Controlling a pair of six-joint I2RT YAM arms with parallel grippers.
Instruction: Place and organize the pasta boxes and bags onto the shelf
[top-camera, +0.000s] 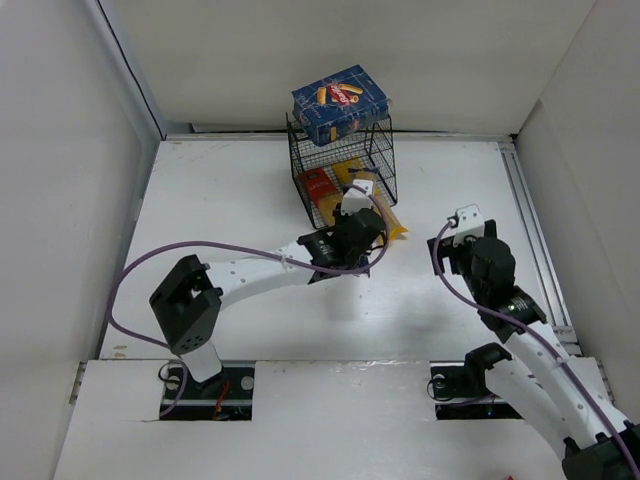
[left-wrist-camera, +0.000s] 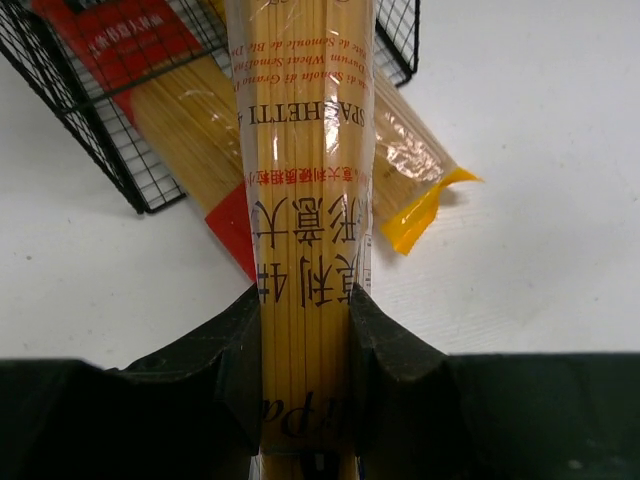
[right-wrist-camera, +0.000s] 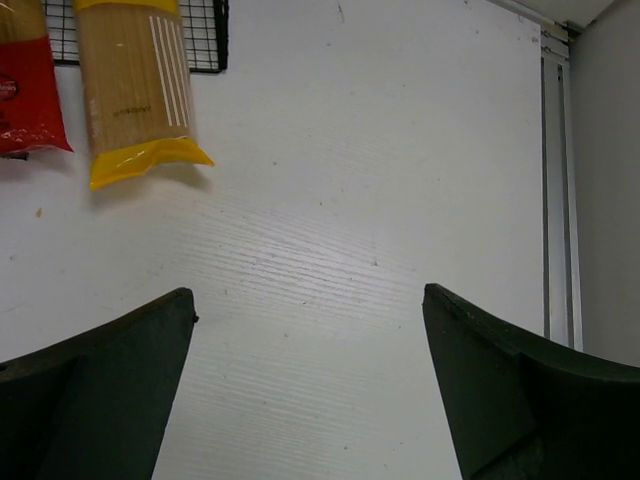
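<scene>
**Item:** spaghetti packet (left-wrist-camera: 305, 150), clear wrap, orange-tan strands, printed lettering.
**Hold:** clamped near its close end by the left gripper (left-wrist-camera: 305, 330).
**Axis:** directed straight ahead of the jaws, toward the black wire shelf (left-wrist-camera: 120, 175).
**Already lodged there, ends protruding:** red packet (left-wrist-camera: 120, 40); yellow-ended packet (left-wrist-camera: 405, 165).
**On top:** blue pasta box (top-camera: 340, 103).
**Right gripper** (right-wrist-camera: 308, 300): spread wide, empty, judged the farther arm.
</scene>
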